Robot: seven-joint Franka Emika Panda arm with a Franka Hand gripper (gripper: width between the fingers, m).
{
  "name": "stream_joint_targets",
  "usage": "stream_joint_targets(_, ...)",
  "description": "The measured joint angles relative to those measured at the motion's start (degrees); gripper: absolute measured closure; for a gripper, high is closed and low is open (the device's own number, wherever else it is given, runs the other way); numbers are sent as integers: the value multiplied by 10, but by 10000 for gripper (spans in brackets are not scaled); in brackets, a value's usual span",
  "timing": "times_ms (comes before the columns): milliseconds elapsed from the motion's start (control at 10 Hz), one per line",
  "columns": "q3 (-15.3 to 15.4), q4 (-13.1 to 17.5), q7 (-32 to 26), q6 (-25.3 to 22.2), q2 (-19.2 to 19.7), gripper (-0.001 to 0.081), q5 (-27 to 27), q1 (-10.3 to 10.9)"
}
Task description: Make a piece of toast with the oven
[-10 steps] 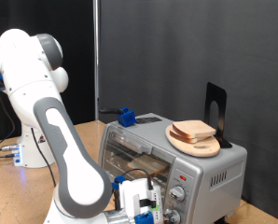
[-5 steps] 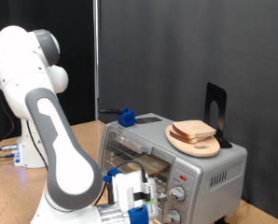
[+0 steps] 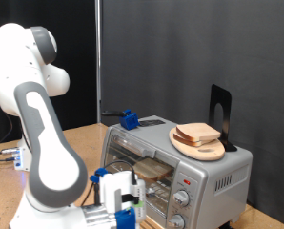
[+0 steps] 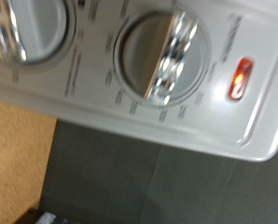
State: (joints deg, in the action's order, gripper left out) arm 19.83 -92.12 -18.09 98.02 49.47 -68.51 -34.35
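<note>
The silver oven (image 3: 218, 170) stands at the exterior view's right, and its glass door looks shut. A tan slice (image 3: 150, 170) shows behind the glass on the rack. Another piece of toast (image 3: 197, 131) lies on a round wooden board (image 3: 211, 150) on the oven's top. My gripper (image 3: 132, 198) is low at the bottom of the exterior view, just left of the oven's front and apart from it. The wrist view shows two round knobs (image 4: 160, 54) and a lit red mark (image 4: 240, 78) close up. My fingers do not show in the wrist view.
A small blue object (image 3: 130, 119) sits on the oven's top, towards the exterior view's left. A black stand (image 3: 220, 114) rises behind the board. The arm's white body (image 3: 37, 124) fills the exterior view's left. A black curtain hangs behind.
My hand has drawn back from the oven's knob panel towards the exterior view's left. The oven and board have not moved.
</note>
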Motion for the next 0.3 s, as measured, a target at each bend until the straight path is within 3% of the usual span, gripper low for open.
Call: stream_joint_targets(300,-24,-2,68,-72,-26,-2,48,-24)
